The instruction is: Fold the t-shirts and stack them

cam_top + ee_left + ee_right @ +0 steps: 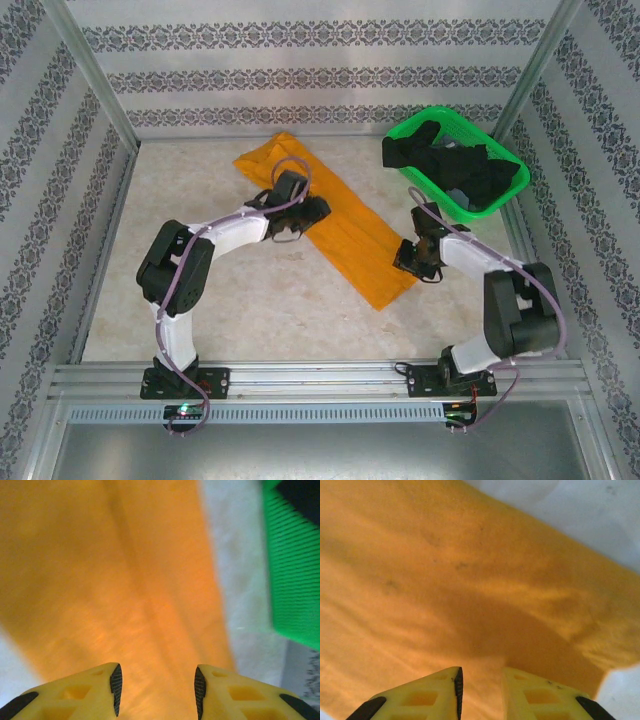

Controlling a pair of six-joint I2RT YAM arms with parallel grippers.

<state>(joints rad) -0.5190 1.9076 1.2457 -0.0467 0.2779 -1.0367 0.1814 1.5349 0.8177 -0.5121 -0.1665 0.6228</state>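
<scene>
Left wrist: L hand (157, 692) wide over orange t-shirt (125, 580); right wrist: R hand (481, 690) narrow, grip unclear.

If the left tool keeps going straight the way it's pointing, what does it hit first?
Most likely the orange t-shirt, spread flat right ahead of the left tool. The green basket sits off to the side, out of line.

table: pale beige marbled tabletop (250, 300)
shirt: mustard-orange cloth t-shirt (350, 240), folded into a long strip, flat, diagonal across the middle
basket: green plastic mesh basket (458, 210), far-right corner, apart from the strip
</scene>
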